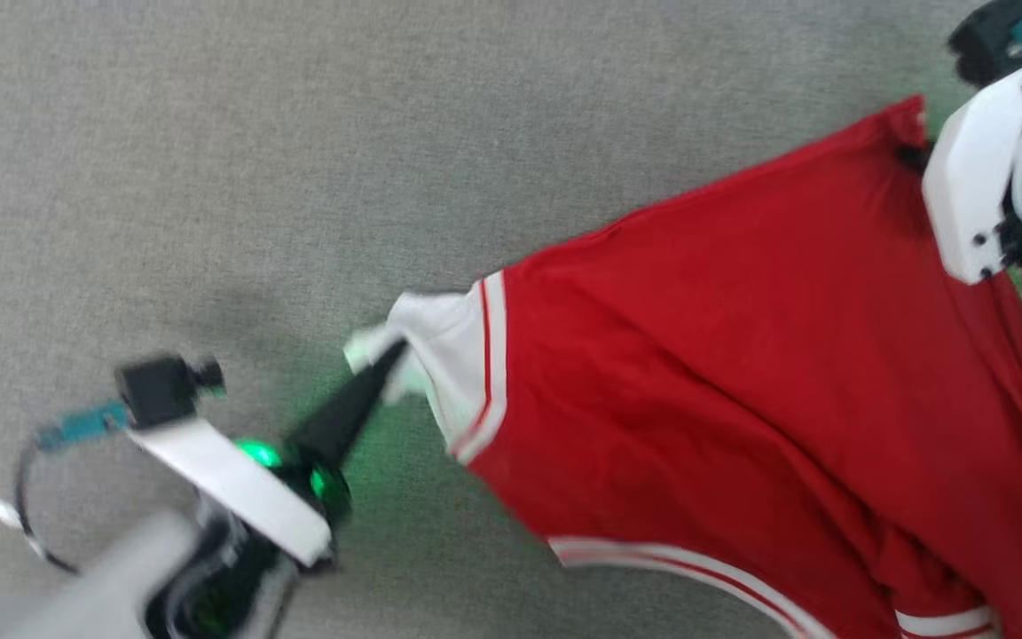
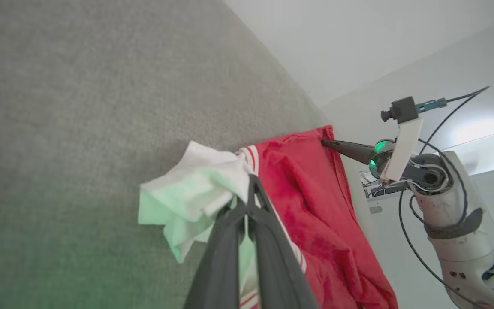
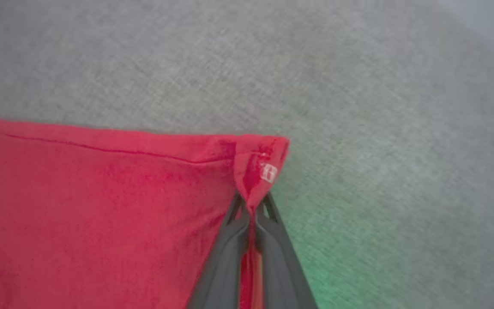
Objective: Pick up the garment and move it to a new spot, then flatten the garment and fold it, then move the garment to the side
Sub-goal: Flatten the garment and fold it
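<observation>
Head view, our left hand [image 1: 394,353] is gripping the garment [image 1: 742,355] tight by its white sleeve, our right hand [image 3: 252,205] is clamping its red corner.

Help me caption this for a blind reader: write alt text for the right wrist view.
The right gripper pinches a corner of the red shirt between its shut dark fingers, with a small white mark on that corner. The shirt spreads to the left against a gray woven surface, with a faint green glow at the lower right.

text: none legible | garment [image 3: 101,214] corner — white mark [image 3: 268,173], unreadable
</observation>
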